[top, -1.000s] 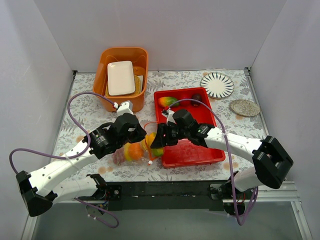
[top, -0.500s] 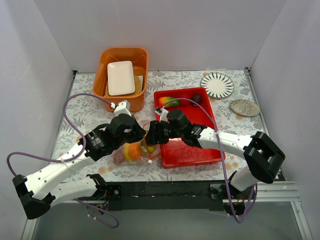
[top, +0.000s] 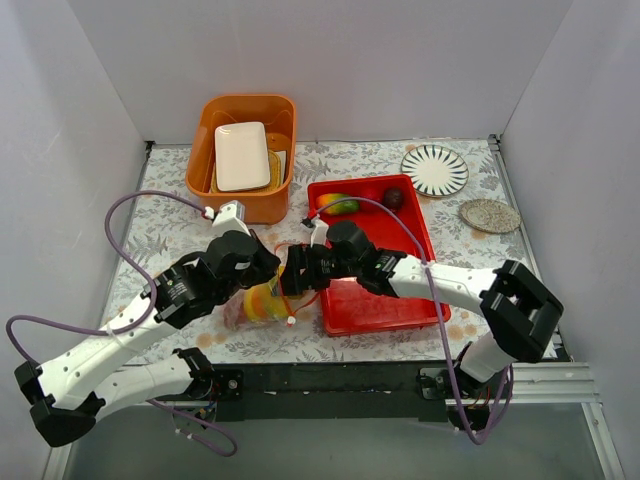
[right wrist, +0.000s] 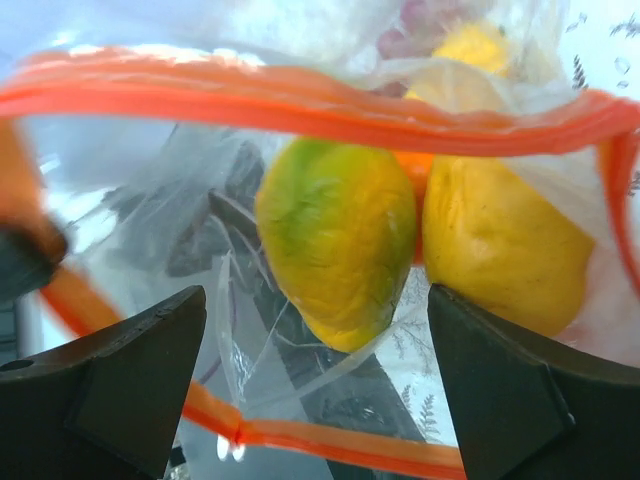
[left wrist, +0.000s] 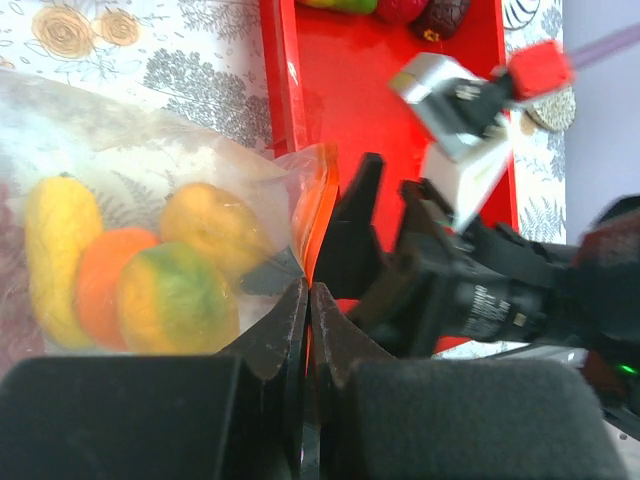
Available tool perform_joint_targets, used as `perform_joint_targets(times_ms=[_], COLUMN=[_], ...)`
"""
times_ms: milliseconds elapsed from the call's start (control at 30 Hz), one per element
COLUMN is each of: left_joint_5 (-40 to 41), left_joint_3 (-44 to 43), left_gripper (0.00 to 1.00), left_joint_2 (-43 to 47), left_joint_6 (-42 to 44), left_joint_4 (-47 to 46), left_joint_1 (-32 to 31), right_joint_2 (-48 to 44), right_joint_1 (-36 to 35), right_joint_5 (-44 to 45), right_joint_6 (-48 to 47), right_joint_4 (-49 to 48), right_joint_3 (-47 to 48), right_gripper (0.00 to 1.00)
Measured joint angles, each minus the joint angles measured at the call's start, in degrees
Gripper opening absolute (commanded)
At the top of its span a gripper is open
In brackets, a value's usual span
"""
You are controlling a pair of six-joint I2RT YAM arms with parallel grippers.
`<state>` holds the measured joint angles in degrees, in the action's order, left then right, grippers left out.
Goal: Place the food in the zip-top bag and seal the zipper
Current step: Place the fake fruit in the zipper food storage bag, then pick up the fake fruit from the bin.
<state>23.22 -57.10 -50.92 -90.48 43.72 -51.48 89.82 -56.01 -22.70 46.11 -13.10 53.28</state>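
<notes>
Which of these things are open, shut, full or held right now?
Bag, mouth open, fruits inside.
Zipper, unsealed.
Left gripper, shut on the bag's edge.
Right gripper, open at the bag's mouth.
Tray, holds a mango and a dark fruit.
Bin, holds a white plate.

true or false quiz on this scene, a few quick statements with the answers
1. The left gripper is clamped on the mouth edge of the zip-top bag. True.
2. The right gripper is shut. False: its jaws stand wide apart at the bag's mouth.
3. The zipper is sealed. False: the mouth gapes open, fruit visible through it.
4. A mango lies in the red tray. True.
</notes>
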Motion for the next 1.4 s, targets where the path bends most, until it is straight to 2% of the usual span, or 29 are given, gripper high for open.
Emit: perform_joint_targets(times_ms=[200, 400, 567, 700, 1000, 1167, 1233, 1400], left_joint_5=[3.0, 8.5, 14.8, 18.3, 16.1, 17.7, 18.3, 15.5], left_joint_3=[-1.4, -3.0, -11.9, -14.8, -12.4, -22.7, -24.0, -18.6], left_gripper=[0.0, 0.0, 0.0, 0.0, 0.0, 0.0, 0.0, 0.0], left_joint_2=[0.8, 4.5, 5.5, 5.4, -1.1, -1.0, -0.3, 0.5], left_joint_6=[-1.3, -4.4, -5.5, -5.3, -6.0, -3.0, -1.3, 1.8], left_joint_4=[2.7, 7.7, 16.3, 19.3, 22.3, 25.5, 24.9, 22.4], left_joint_1=[0.0, 0.0, 0.0, 0.0, 0.0, 0.0, 0.0, 0.0], right_joint_2=[-8.7, -19.4, -24.1, -24.0, -20.7, -18.1, -17.0, -11.2], right_joint_1=[0.0, 0.3, 2.3, 4.4, 6.5, 9.3, 10.9, 15.5], right_joint_5=[6.6, 18.7, 27.0, 29.2, 29.4, 29.6, 29.6, 30.1], right_joint_6=[-3.7, -7.4, -9.3, -10.1, -11.5, -13.3, -14.0, -16.5], right_joint_4=[5.7, 15.4, 22.3, 26.4, 30.6, 33.0, 33.5, 34.4], right_joint_3=[0.0, 0.0, 0.0, -0.4, -0.5, 1.8, 2.9, 8.6], right_gripper=[0.98, 0.98, 0.98, 0.98, 0.98, 0.98, 0.98, 0.98])
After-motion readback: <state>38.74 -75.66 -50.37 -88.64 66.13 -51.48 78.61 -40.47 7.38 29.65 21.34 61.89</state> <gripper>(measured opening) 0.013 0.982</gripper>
